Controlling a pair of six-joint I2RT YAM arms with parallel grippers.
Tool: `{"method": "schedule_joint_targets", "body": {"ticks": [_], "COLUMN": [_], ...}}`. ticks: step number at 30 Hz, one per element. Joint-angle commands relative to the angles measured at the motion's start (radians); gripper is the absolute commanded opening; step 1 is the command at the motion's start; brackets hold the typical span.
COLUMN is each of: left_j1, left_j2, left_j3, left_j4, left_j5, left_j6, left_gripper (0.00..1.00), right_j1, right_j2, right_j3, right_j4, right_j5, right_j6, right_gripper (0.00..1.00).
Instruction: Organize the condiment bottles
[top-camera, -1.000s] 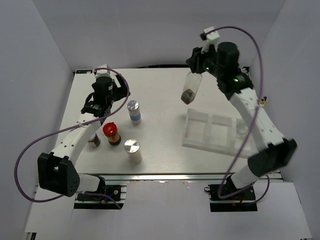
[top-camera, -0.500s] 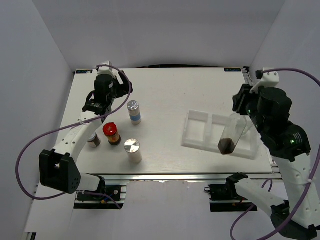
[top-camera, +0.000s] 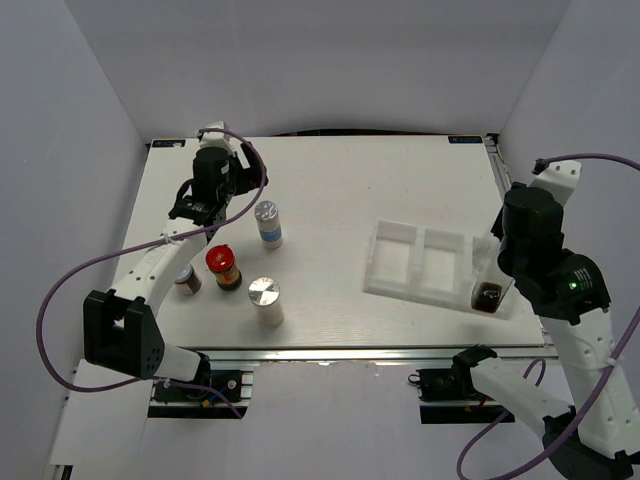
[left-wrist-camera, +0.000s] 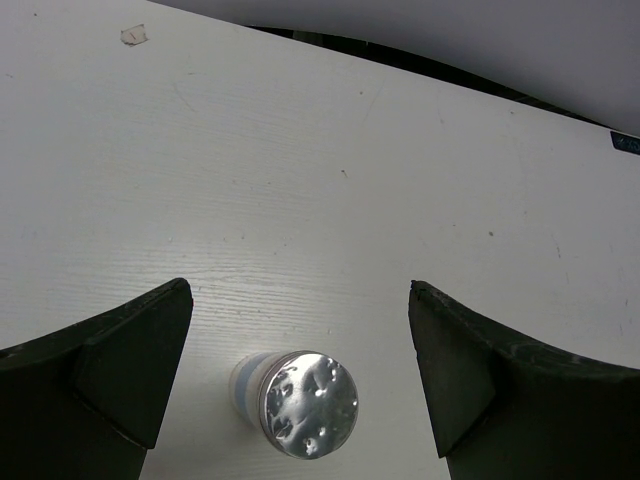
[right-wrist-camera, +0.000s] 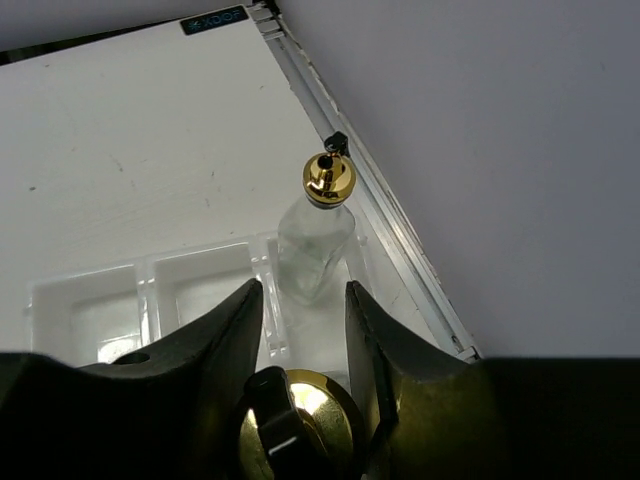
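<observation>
White wood-grain bench (top-camera: 340, 180), pale walls on three sides.

Progress: a white compartmented plastic tray (top-camera: 415, 262) lies by the right edge, toward the near-right corner. Two of the six containers are at it.
- A tall clear glass bottle with a gold stopper (right-wrist-camera: 322, 222) stands upright in the end compartment nearest the right edge. It looks empty.
- A second gold-stoppered glass bottle with dark liquid in its base (top-camera: 487, 294) is in what appears to be the same compartment, on the near-edge side. I cannot tell whether its base rests on the tray floor.

Left to do, by my reading, are four containers grouped toward the left edge:
- white cylindrical shaker with silver lid and blue band (top-camera: 266, 222)
- plain white silver-lidded shaker (top-camera: 265, 299)
- red-lidded brown jar (top-camera: 223, 268)
- tiny grey-lidded jar (top-camera: 187, 280)

The other two tray compartments look unoccupied.

Right pincer (right-wrist-camera: 303, 300): closed to a narrow gap, with a finger on either side of the dark-liquid bottle's neck and stopper, gripping it.

Left pincer (left-wrist-camera: 298, 300): spread wide and holding nothing. It hovers over the banded shaker without touching it.
</observation>
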Motion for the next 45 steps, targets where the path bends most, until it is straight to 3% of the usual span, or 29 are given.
{"method": "schedule_joint_targets", "body": {"ticks": [1, 7, 20, 28, 39, 41, 42, 44, 45], "left_j1": [-0.004, -0.004, -0.004, -0.004, -0.004, -0.004, -0.004, -0.004, -0.004], "left_j2": [-0.004, 0.002, -0.001, 0.017, 0.023, 0.023, 0.025, 0.025, 0.025], "left_j3": [0.022, 0.02, 0.005, 0.008, 0.017, 0.02, 0.019, 0.02, 0.023], "left_j4": [0.022, 0.016, 0.013, 0.013, 0.004, 0.002, 0.004, -0.004, -0.007], "left_j5": [0.011, 0.02, -0.008, 0.015, 0.023, 0.025, 0.025, 0.019, 0.0], "left_j6": [0.026, 0.042, 0.059, 0.066, 0.058, 0.059, 0.056, 0.059, 0.059], "left_gripper": [0.98, 0.98, 0.98, 0.98, 0.98, 0.98, 0.98, 0.98, 0.98], "right_j1": [-0.002, -0.042, -0.253, -0.295, -0.298, -0.298, -0.296, -0.298, -0.298], "right_j2": [0.005, 0.025, 0.05, -0.01, -0.061, -0.078, -0.084, -0.093, -0.093], "right_j3": [-0.015, -0.137, -0.206, -0.41, -0.568, -0.581, -0.588, -0.605, -0.607], "right_j4": [0.176, 0.376, 0.476, 0.732, 0.812, 0.806, 0.809, 0.813, 0.807], "right_j5": [0.126, 0.229, 0.064, -0.025, -0.047, -0.065, -0.077, -0.1, -0.1], "right_j6": [-0.008, -0.066, -0.169, -0.161, -0.108, -0.086, -0.073, -0.069, -0.062], "right_gripper": [0.0, 0.0, 0.0, 0.0, 0.01, 0.11, 0.26, 0.44, 0.58]}}
